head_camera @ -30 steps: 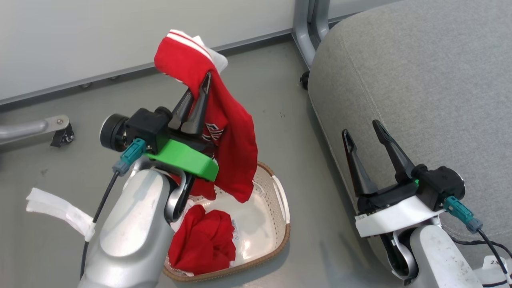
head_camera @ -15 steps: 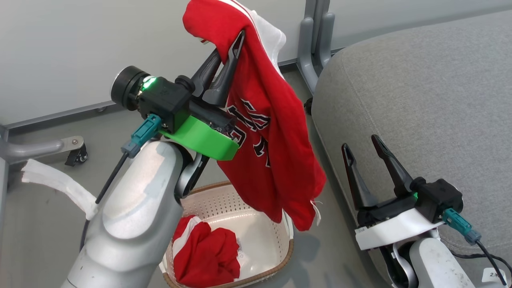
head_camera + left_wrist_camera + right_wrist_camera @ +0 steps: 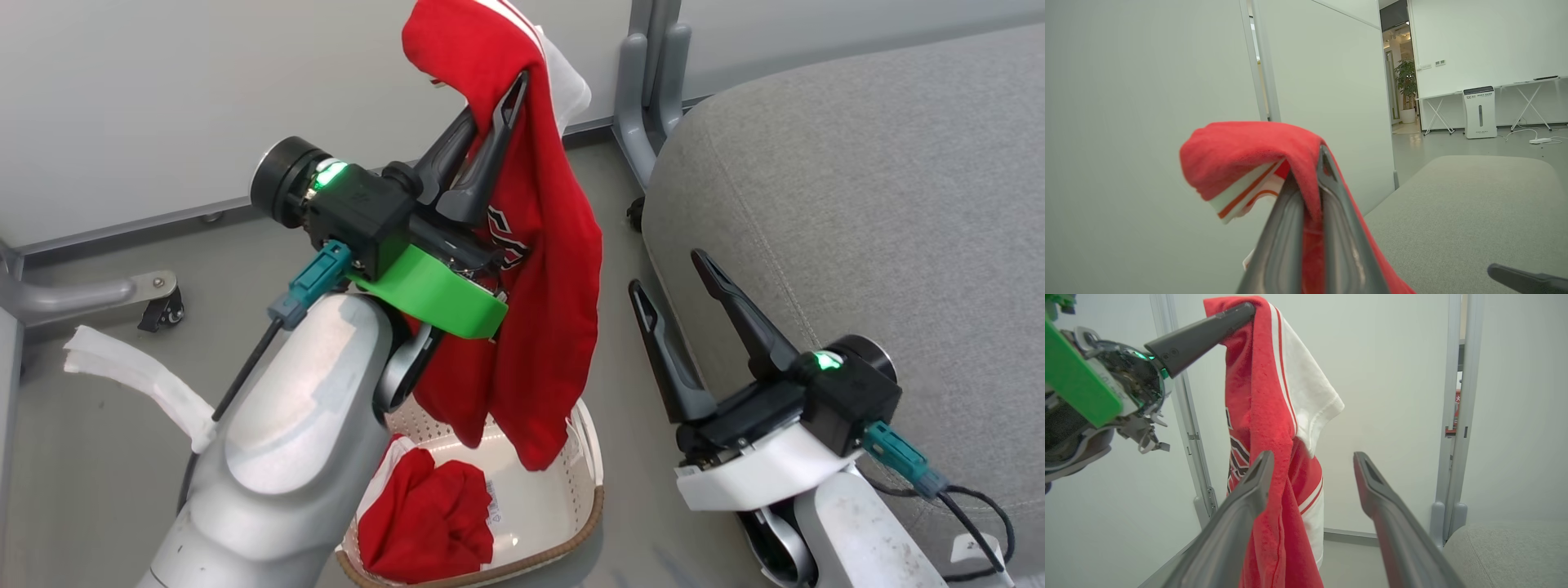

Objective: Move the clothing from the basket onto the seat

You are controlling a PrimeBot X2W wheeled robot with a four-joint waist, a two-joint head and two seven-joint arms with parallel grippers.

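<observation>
Head view: L gripper clamped on the red jersey, held high, hem dangling over the basket; 2nd red garment balled up inside. R gripper empty, jaws apart, sitting btwn jersey and seat. Step looks like carry-over of garment 1; next move prob. needs the R gripper to move in and close on the hanging jersey, before L lets go. R gripper could snag the cloth; grey post close behind. Left wrist view: fingers pinched on a red fold, seat ahead. Right wrist view: jersey hangs just past its spread tips.
</observation>
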